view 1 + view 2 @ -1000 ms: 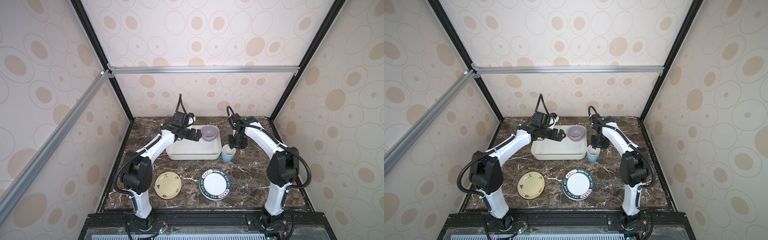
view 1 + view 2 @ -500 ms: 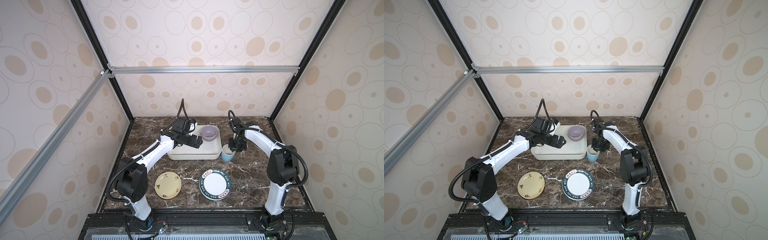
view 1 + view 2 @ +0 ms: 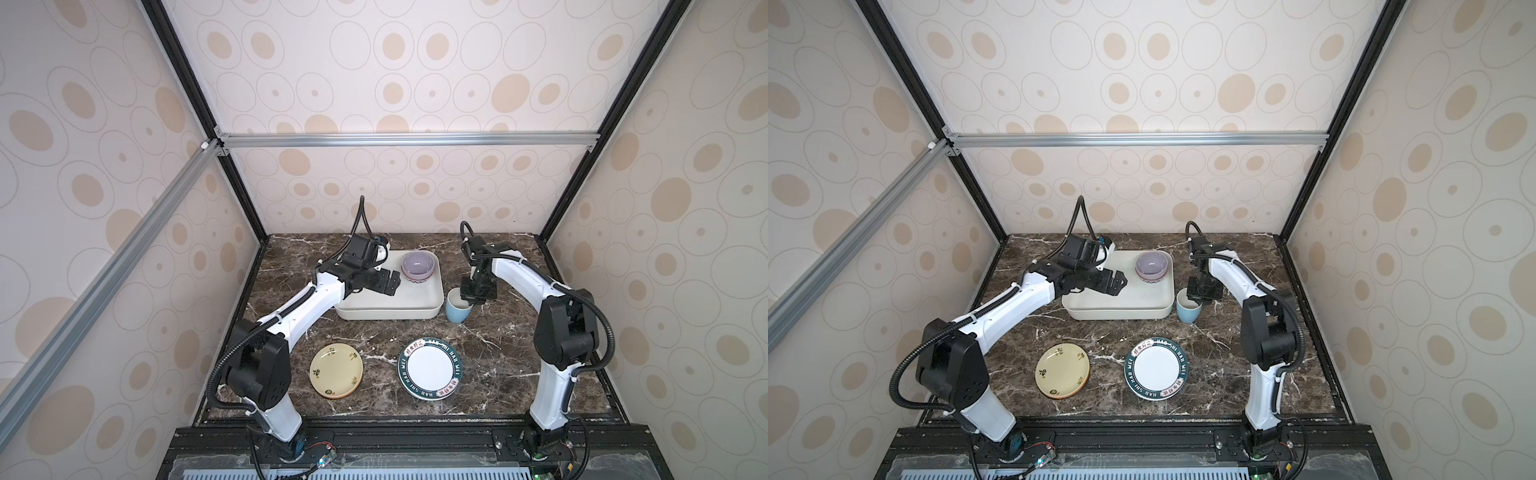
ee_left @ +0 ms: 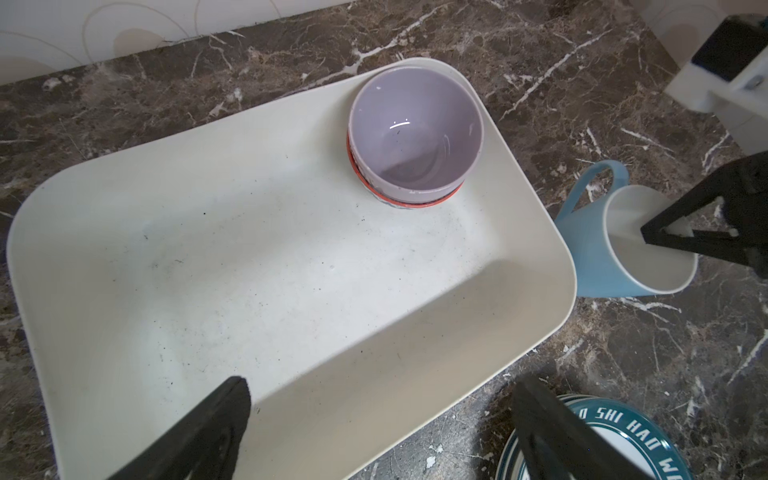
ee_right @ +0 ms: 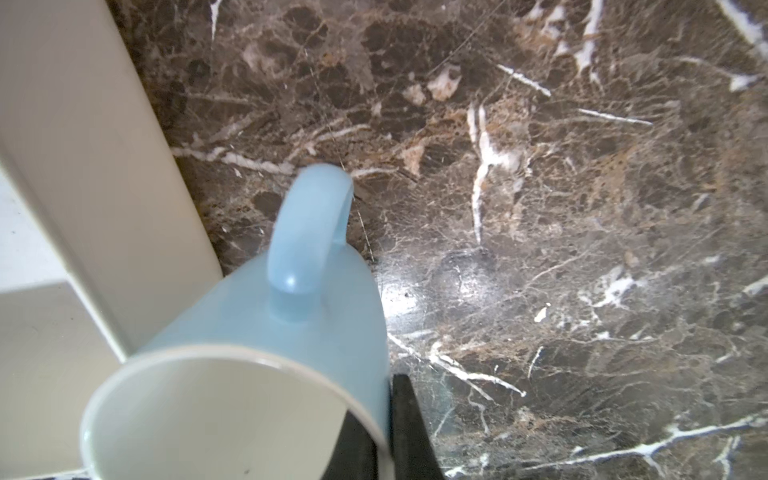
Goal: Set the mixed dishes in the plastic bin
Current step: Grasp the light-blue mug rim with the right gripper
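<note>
The white plastic bin (image 3: 388,311) (image 3: 1117,312) (image 4: 249,270) lies at the table's back middle. In its far right corner a lilac-inside bowl (image 3: 419,266) (image 3: 1153,266) (image 4: 415,133) sits nested in a red-patterned bowl (image 4: 446,198). A light blue mug (image 3: 456,311) (image 3: 1187,312) (image 4: 598,257) (image 5: 270,332) stands on the marble by the bin's right side. My right gripper (image 3: 471,301) (image 3: 1200,301) (image 5: 384,399) is shut on its wall, one finger inside and one outside. My left gripper (image 3: 388,286) (image 3: 1119,284) (image 4: 382,390) hangs open and empty over the bin.
Near the front, a pale yellow plate (image 3: 336,370) (image 3: 1062,370) lies on another plate, of which only an orange edge shows. A green-rimmed white plate (image 3: 430,370) (image 3: 1156,369) (image 4: 623,436) lies to its right. Patterned walls enclose the dark marble table (image 3: 498,353).
My right gripper has come down over the mug's rim and closed on its wall. The left gripper has drawn back from the bowls toward the bin's near side, still open.
</note>
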`<control>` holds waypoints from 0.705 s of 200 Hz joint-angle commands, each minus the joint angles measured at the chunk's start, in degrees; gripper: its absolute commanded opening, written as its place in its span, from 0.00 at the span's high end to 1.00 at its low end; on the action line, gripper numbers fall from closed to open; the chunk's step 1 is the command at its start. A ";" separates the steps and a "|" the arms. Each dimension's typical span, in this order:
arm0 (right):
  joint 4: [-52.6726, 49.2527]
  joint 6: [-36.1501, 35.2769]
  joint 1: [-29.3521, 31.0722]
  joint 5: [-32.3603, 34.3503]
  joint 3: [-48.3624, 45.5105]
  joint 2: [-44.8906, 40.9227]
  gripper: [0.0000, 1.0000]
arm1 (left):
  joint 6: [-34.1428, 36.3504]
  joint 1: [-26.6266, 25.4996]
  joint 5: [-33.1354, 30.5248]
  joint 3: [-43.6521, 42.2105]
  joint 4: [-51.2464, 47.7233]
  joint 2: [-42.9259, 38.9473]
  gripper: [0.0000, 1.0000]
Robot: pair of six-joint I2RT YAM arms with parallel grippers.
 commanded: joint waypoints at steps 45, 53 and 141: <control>-7.47 0.01 -0.28 1.38 11.56 -4.52 1.00 | 1.35 0.67 -1.03 8.14 -2.28 3.67 0.01; -7.97 0.03 -0.28 1.02 12.85 -4.38 1.00 | 1.32 0.94 -0.59 8.82 -2.44 3.95 0.01; -13.36 -0.59 5.38 -1.12 32.51 5.90 1.00 | 0.80 6.65 1.44 6.45 -1.16 1.47 0.01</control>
